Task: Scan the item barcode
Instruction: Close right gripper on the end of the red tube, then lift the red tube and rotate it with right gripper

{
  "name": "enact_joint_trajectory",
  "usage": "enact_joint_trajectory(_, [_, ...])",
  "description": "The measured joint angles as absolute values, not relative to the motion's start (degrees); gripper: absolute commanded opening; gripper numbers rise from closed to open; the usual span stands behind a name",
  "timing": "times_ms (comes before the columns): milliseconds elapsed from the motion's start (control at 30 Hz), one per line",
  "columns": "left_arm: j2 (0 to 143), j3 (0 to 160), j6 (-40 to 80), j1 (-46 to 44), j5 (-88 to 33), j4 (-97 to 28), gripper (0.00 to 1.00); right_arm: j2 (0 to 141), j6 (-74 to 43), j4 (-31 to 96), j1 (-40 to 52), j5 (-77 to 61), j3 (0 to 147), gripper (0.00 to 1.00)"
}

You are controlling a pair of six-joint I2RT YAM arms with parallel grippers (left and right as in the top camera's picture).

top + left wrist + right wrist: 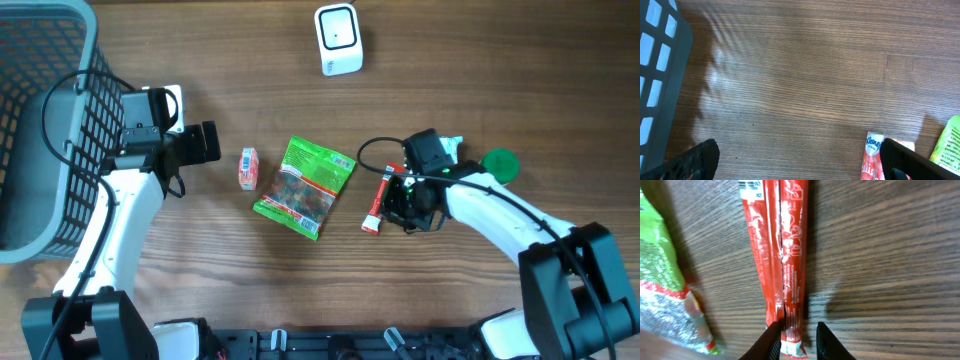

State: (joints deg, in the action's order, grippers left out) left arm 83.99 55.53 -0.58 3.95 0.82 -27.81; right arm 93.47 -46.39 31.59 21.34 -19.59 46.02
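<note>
Bright even light, soft shadows on the table (805, 75), sheen on the red wrapper (790, 255), close edges perhaps blurred.

Glossy crinkled red foil stick pack (782, 255), matt grained wood table (890, 255), plastic basket (40, 120)

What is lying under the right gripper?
The red stick packet lies flat on the wooden table, one end between the fingers of the right gripper. The packet's underside and the wood beneath it are hidden.
</note>
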Motion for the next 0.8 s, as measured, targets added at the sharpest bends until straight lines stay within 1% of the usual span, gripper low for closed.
enact_joint_trajectory(233, [83.99, 55.53, -0.58, 3.95, 0.82, -27.81, 1.00, 93.47, -51.07, 30.72, 28.86, -11.29, 46.35, 0.17])
enact_joint_trajectory(367, [83.99, 55.53, -0.58, 3.95, 0.82, -27.81, 1.00, 93.45, -51.44, 30.94, 29.12, -9.28, 46.63, 0.17])
enact_joint_trajectory(467, [83.99, 55.53, -0.58, 3.95, 0.82, -27.81, 1.00, 93.36, -50.57, 33.54, 29.17, -4.73, 47.37, 0.17])
enact_joint_trajectory(567, [83.99, 55.53, -0.58, 3.95, 0.82, -27.81, 1.00, 93.10, -48.36, 36.71, 29.17, 0.10, 47.86, 0.18])
enact_joint_trajectory(633, [83.99, 55.53, -0.60, 3.95, 0.82, -27.81, 1.00, 92.90, -45.41, 39.64, 28.60, 4.43, 48.12, 0.22])
enact_joint_trajectory(667, [83.99, 55.53, -0.58, 3.95, 0.82, -27.81, 1.00, 92.90, -44.38, 39.94, 28.25, 5.02, 48.16, 0.25])
enact_joint_trajectory(800, [83.99, 55.53, -0.58, 3.95, 0.82, -27.81, 1.00, 92.95, -39.86, 42.63, 25.23, 3.97, 49.98, 0.28])
